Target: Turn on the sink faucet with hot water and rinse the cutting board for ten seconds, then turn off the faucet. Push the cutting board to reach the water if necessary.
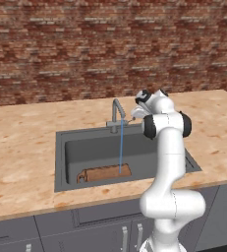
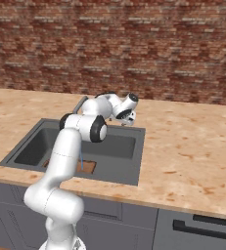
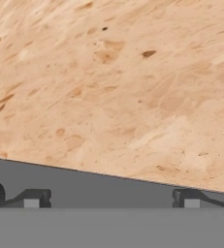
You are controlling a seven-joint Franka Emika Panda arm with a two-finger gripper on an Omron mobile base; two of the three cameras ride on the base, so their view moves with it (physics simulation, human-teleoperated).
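Under the sink faucet (image 1: pixel 117 114): water (image 1: pixel 121 147) running, cutting board (image 1: pixel 104 173) beneath it.
Within the sink (image 1: pixel 61 162), the board is seen flat against the front wall, the blue stream landing on its right end. The gripper (image 1: pixel 133 113) is held just right of the faucet, above the back rim, well apart from the board; fingertips (image 3: pixel 32 198) are spread wide, nothing gripped, over the counter (image 3: pixel 108 82).

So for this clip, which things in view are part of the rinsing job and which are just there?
Part of the job:
- sink faucet
- water, running onto the board
- cutting board, flat in the basin
- sink
- gripper, beside the faucet

Just there:
- counter
- brick wall
- cabinet fronts
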